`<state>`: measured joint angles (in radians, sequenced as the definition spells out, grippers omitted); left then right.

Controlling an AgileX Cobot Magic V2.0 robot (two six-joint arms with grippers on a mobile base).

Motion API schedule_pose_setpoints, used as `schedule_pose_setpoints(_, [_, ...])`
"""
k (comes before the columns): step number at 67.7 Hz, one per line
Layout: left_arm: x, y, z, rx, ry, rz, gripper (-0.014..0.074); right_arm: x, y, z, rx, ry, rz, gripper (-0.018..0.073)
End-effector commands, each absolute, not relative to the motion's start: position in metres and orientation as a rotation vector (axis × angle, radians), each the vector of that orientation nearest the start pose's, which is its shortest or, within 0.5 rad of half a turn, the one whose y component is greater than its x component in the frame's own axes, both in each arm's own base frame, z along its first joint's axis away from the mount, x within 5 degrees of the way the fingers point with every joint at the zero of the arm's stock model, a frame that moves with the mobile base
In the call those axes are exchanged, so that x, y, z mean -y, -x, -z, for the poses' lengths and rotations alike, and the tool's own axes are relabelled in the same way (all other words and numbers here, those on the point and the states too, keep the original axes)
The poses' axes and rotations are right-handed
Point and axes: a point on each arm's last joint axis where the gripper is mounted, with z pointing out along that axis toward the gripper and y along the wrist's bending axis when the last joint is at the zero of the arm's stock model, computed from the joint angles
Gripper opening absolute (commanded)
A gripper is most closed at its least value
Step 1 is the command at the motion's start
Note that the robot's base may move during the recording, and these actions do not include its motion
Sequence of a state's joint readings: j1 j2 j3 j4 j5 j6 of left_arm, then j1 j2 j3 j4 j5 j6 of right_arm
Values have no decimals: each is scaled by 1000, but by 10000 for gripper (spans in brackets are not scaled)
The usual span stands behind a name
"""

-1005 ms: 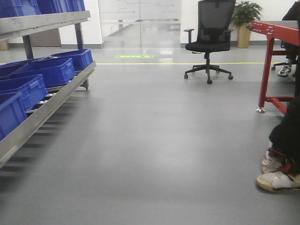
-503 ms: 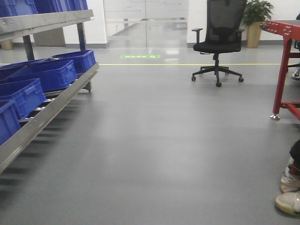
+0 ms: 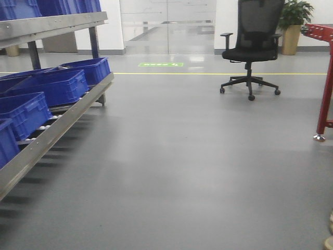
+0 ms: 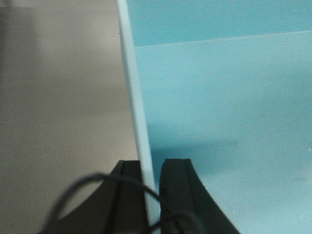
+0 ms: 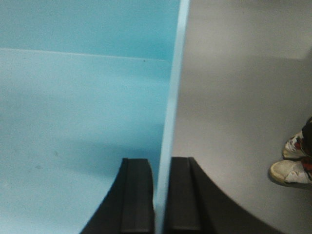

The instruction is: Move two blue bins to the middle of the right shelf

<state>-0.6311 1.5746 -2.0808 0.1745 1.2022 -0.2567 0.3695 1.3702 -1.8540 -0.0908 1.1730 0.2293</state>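
A pale light-blue bin fills both wrist views, and I see its smooth inner floor and walls. In the left wrist view my left gripper [image 4: 151,163] is shut on the left wall of the blue bin [image 4: 219,97], one finger inside and one outside. In the right wrist view my right gripper [image 5: 162,161] is shut on the right wall of the blue bin [image 5: 83,97] in the same way. Grey floor shows beyond each wall. The front view shows neither the bin nor the grippers. The right shelf is out of view.
A metal rack [image 3: 57,125] with several dark royal-blue crates [image 3: 52,86] runs along the left. A black office chair [image 3: 252,49] stands ahead on the right, and a red table leg [image 3: 327,88] is at the right edge. A person's shoes [image 5: 291,165] are on the floor to my right.
The front view has swung left: the chair and red table slid toward the right edge, and the person's legs and shoes have almost left the frame. The rack sits slightly further right.
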Motion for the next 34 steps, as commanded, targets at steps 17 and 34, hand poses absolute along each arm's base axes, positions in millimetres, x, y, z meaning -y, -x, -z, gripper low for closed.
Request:
schedule_pose_setpoints(17, [171,-250,-526,-2073,-397,361,-111,-85,-241,-518,-2103,152,-234,-153])
schedule_pose_setpoints(34, [171,-250,-526,-2073,-397,361,-111,-85,-241,-518,-2103,152,-234,-153])
